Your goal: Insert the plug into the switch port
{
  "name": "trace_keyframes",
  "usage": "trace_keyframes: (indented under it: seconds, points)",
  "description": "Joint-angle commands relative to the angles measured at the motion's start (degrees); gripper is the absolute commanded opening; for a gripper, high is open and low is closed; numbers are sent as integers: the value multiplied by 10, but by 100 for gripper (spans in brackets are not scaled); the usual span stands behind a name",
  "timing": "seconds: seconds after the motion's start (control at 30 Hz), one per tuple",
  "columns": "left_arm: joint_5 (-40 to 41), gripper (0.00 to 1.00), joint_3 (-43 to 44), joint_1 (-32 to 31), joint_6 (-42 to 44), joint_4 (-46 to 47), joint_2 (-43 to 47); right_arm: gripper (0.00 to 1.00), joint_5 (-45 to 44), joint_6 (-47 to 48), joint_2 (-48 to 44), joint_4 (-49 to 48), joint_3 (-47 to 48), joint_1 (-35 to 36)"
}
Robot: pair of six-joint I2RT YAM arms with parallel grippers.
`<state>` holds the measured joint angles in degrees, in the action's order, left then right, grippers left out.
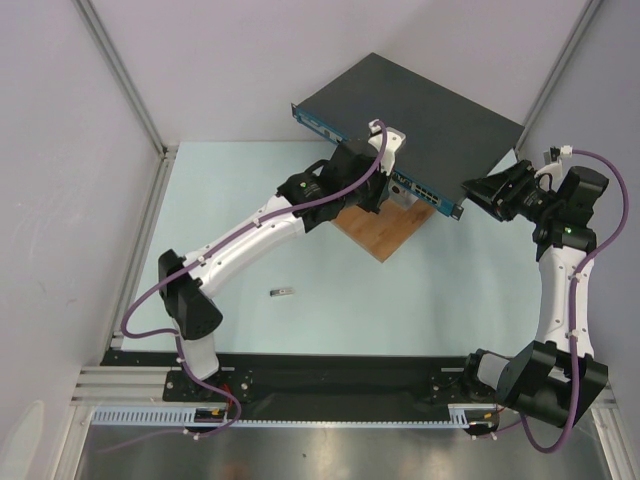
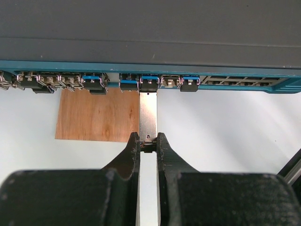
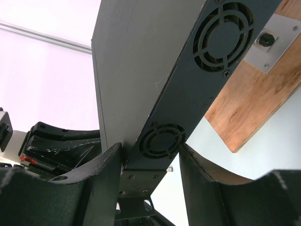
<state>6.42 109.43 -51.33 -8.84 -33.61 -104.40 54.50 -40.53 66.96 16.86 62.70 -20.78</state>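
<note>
Switch [image 1: 420, 110] over board [image 1: 385, 232]; plug [image 2: 148, 115] against front port row; small part [image 1: 284, 292] on table [image 1: 450, 300], left-front of board.

Top view. Pale blue-green table [image 1: 300, 330] enclosed by plain white walls at L [image 1: 60, 150], rear [image 1: 300, 40] and R [image 1: 612, 80]; aluminium posts [image 1: 118, 75] in both rear corners. Near edge: black base plate [image 1: 340, 375], white slotted strip [image 1: 330, 422], brushed steel sheet [image 1: 300, 455] w/ soft glare. Lighting even, diffuse.
</note>
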Motion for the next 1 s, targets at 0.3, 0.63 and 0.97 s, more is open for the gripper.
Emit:
trace_keyframes:
  seconds: [0.3, 0.63, 0.97]
  points:
    - [36, 0, -20, 9, -14, 49, -13, 50, 32, -10, 20, -69, 3, 32]
    - [22, 0, 36, 14, -29, 50, -10, 48, 28, 2, 21, -63, 1, 33]
    - [-5, 0, 95, 19, -42, 28, -55, 47, 28, 7, 19, -60, 2, 34]
